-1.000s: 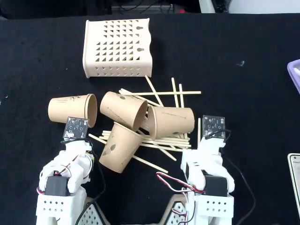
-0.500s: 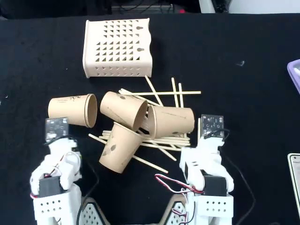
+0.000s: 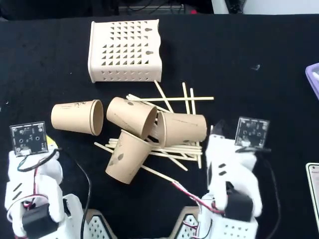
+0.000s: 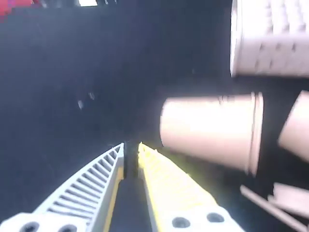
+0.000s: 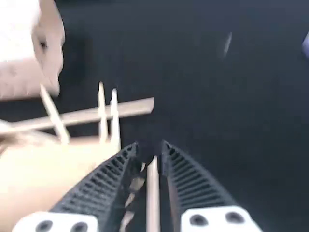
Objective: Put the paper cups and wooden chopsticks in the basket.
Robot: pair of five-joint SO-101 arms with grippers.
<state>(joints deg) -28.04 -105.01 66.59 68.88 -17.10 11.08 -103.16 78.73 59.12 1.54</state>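
Four tan paper cups [image 3: 130, 115] and scattered pale wooden chopsticks [image 3: 172, 99] lie near the white perforated basket [image 3: 124, 50]; we advise centring the slightly parted right gripper [image 5: 149, 145] astride one chopstick [image 5: 152, 193] before clamping, left gripper [image 4: 130, 147] pinched together.

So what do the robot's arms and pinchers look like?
The left arm and right arm are chunky white plastic with black motors, each topped by a black square board. Red, white and black cables trail from them. The left gripper is ribbed, white one side, yellow the other; the right gripper is ribbed black.
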